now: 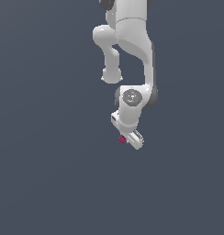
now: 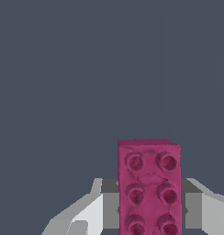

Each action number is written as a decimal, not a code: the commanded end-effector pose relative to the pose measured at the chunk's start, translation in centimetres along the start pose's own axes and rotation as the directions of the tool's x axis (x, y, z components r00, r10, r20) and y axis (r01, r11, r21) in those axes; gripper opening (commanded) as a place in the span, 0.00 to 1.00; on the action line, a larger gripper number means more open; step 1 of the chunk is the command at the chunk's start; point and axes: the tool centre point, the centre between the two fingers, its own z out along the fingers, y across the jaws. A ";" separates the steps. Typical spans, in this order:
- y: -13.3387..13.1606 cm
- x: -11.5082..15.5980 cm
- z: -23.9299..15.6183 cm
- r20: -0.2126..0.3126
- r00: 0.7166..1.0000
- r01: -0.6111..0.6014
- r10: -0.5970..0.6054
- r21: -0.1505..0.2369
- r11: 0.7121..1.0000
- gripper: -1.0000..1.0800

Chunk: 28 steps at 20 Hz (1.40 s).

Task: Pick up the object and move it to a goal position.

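The object (image 2: 149, 188) is a small magenta-pink brick with round studs on top. In the wrist view it stands between my two white fingers (image 2: 93, 209), whose grey pads press against its long sides. My gripper (image 2: 149, 204) is shut on it. From the exterior view, the object (image 1: 122, 139) shows as a tiny pink spot poking out at the tip of the gripper (image 1: 126, 139), below the white arm's wrist. Part of the brick is hidden by the hand there.
A plain dark grey-blue surface (image 1: 49, 174) fills both views around the arm. The white arm's links (image 1: 127, 41) reach down from the top of the exterior view. No other objects or goal marker show.
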 end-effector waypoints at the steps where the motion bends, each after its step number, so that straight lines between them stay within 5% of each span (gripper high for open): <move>1: -1.8 -0.3 -1.1 0.000 1.000 0.000 0.000 0.000 1.000 0.00; 14: -10.3 -1.5 -5.8 0.000 1.000 0.000 0.000 0.000 1.000 0.00; 28: -12.9 -1.7 -7.1 0.000 1.000 0.000 0.000 0.001 1.000 0.00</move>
